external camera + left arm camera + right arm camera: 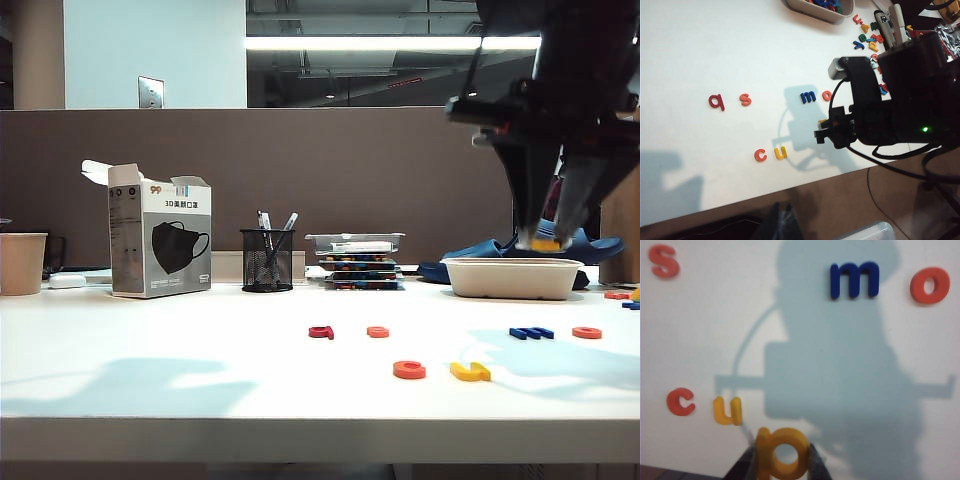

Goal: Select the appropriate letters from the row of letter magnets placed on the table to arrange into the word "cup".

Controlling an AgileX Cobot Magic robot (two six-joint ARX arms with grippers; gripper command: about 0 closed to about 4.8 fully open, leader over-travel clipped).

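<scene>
Right gripper (782,460) hangs high over the table (150,370), pinching the yellow p (781,452) flat between its fingers, ready to drop in right of the yellow u (470,372) and orange c (409,370). Left gripper's shut and empty.

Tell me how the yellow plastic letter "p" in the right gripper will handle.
The yellow plastic letter "p" looks rigid: it keeps its shape between the right gripper jaws. Small and thin, probably light. Flat, so unlikely to roll, though it may slide on the smooth white table.
</scene>
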